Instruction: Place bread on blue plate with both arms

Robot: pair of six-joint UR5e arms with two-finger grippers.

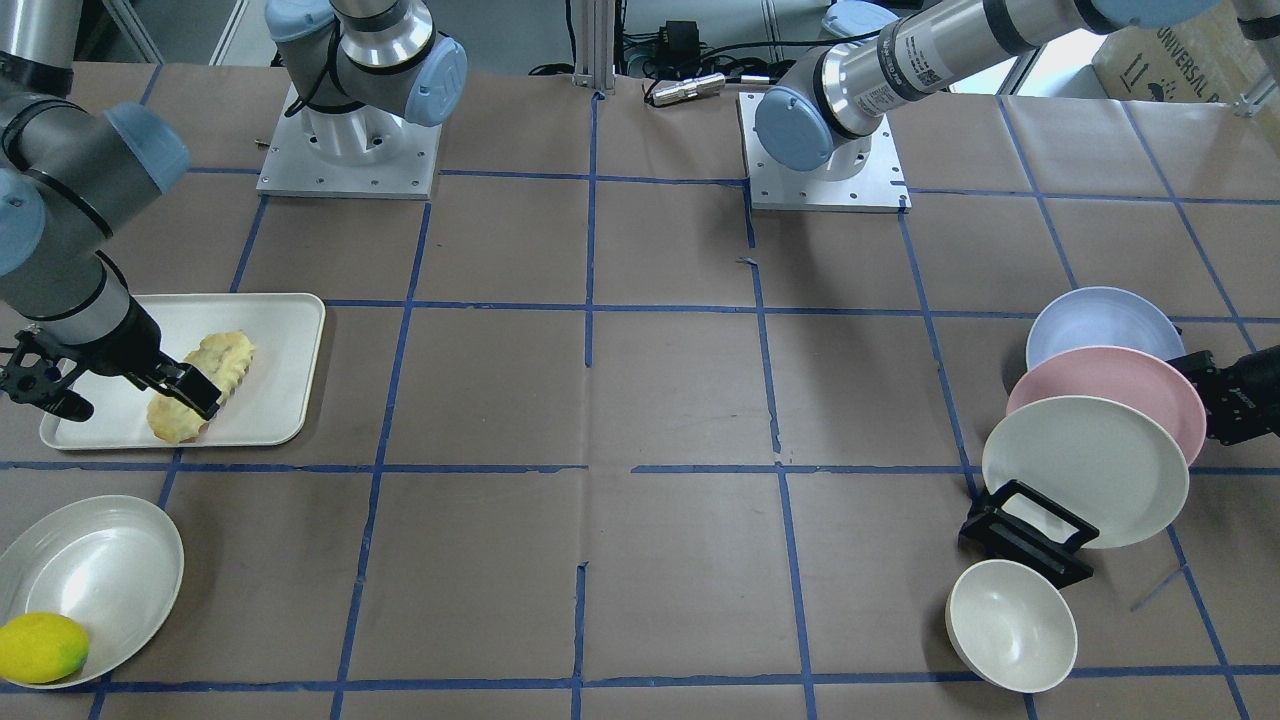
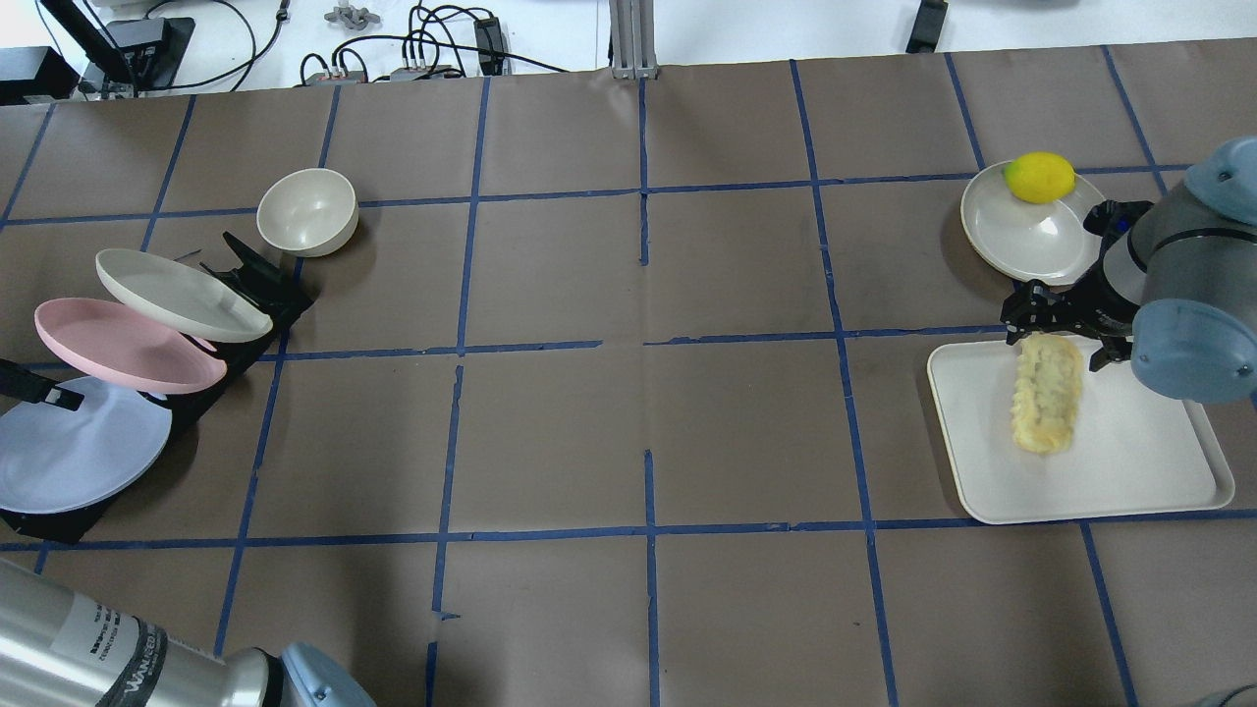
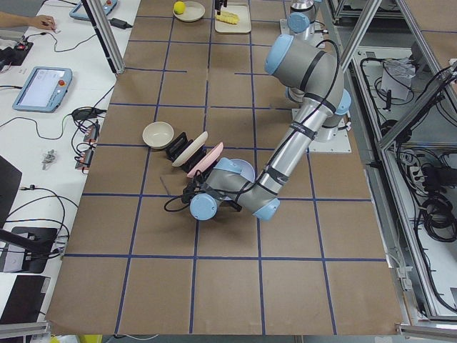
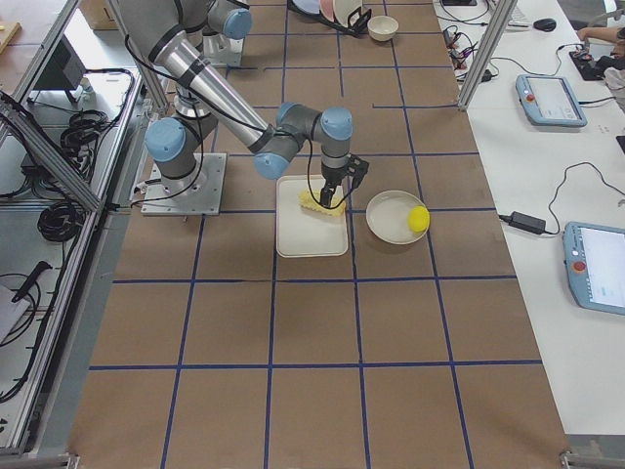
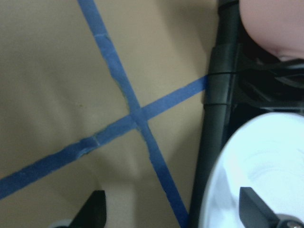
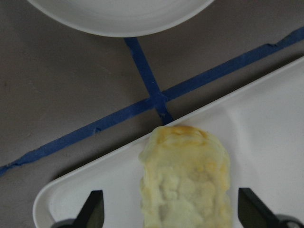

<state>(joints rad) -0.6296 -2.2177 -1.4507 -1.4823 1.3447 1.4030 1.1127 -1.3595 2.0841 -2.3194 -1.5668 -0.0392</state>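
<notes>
The bread [image 1: 215,368] lies on a white tray [image 1: 275,330]; it also shows in the overhead view [image 2: 1047,393] and the right wrist view [image 6: 185,180]. My right gripper [image 6: 173,211] is open, low over the tray, with one finger on each side of the bread's end [image 2: 1059,339]. The blue plate [image 1: 1100,320] leans in a black rack [image 1: 1030,535] as the rearmost of three plates. My left gripper [image 5: 173,211] is open at the blue plate's rim [image 5: 266,161], one finger over the plate's face and the other outside it [image 2: 39,393].
A pink plate [image 1: 1110,385] and a cream-white plate [image 1: 1085,470] lean in the same rack in front of the blue one. A cream bowl [image 1: 1010,625] stands beside the rack. A white round dish [image 1: 95,570] holds a lemon [image 1: 40,647] near the tray.
</notes>
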